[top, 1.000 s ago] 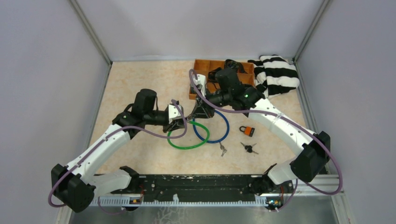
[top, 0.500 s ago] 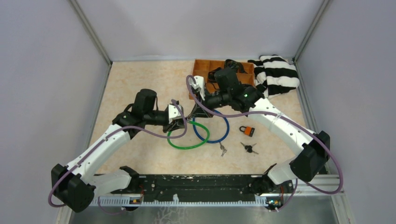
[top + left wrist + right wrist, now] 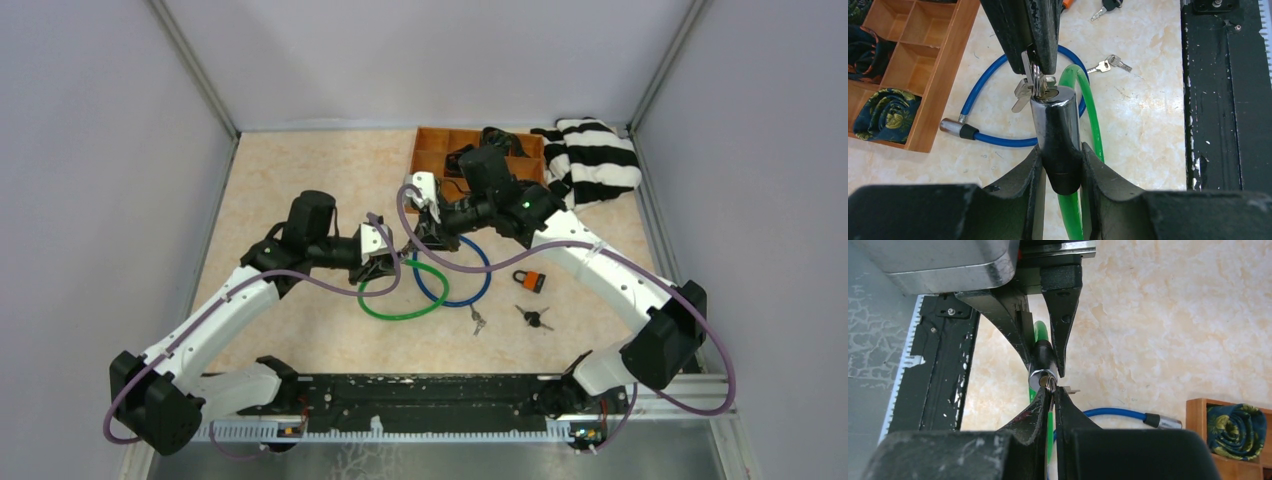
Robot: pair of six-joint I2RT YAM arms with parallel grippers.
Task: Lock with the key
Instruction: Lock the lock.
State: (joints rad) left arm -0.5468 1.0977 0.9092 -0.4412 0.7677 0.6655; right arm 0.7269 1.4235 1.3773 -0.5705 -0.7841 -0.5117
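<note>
A green cable lock [image 3: 405,310] lies on the table, and its chrome and black lock cylinder [image 3: 1057,130] is lifted. My left gripper [image 3: 1060,155] is shut on that cylinder. A key [image 3: 1035,85] on a ring with spare keys sits in the cylinder's end face. My right gripper [image 3: 1051,390] is shut on the key [image 3: 1049,382], right against the cylinder [image 3: 1043,365]. In the top view the two grippers meet nose to nose, the left gripper [image 3: 385,262] below the right gripper [image 3: 425,235].
A blue cable lock [image 3: 460,295] lies beside the green one. An orange padlock [image 3: 530,280] and two loose key bunches [image 3: 478,320] [image 3: 535,318] lie to the right. At the back stand a wooden tray [image 3: 430,140] with rolled ties and a striped cloth [image 3: 595,160].
My right gripper's jaws have closed onto the key, and its wrist has turned slightly. The left arm and the lock cylinder have stayed still.
</note>
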